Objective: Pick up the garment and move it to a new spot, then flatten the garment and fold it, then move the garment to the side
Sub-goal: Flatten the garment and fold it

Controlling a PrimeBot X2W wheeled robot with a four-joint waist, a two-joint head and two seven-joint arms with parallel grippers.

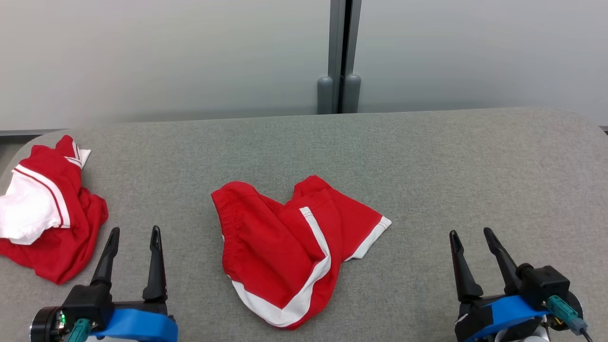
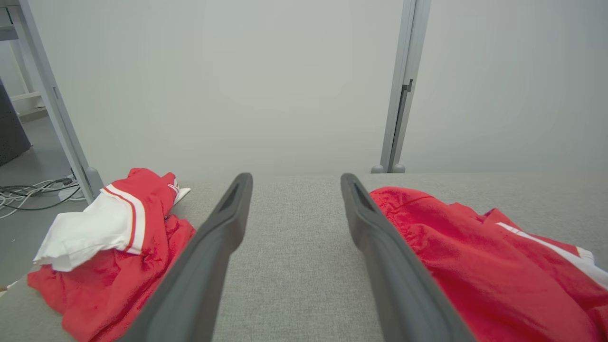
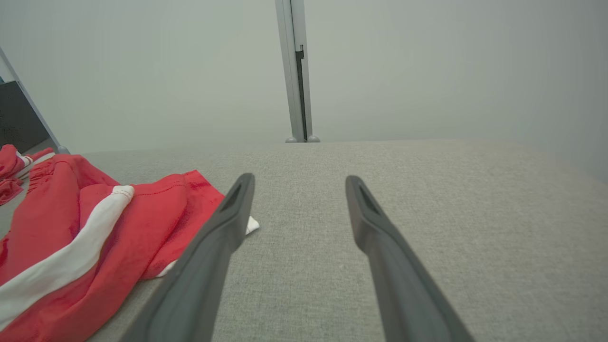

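- The red shorts with white stripes and a stretchy waistband (image 1: 285, 247) lie bunched up on the grey cloth table top (image 1: 427, 166). They are between my two hands, to the right of my left hand and to the left of my right hand.
- My left gripper (image 1: 135, 230) has its two dark fingers spread wide and holds nothing. My right gripper (image 1: 471, 232) is the same, wide apart and not touching the shorts.
- One leg lies folded over the other. If I pinch only the top layer, I think the shorts will lift crooked and will not go flat.
- A crumpled red and white shirt (image 1: 47, 213) lies on the outer side of my left hand, near the table's edge. It has the same colours, so I could grab it by mistake, or bump it off the table.
- The head view shows the whole shape of the shorts and both hands at once.
- The left wrist view shows the waistband right beside my inner finger, and cables on the floor (image 2: 28, 192) past the shirt.
- The right wrist view shows the white hem corner (image 3: 251, 224) peeking out beside my inner finger.
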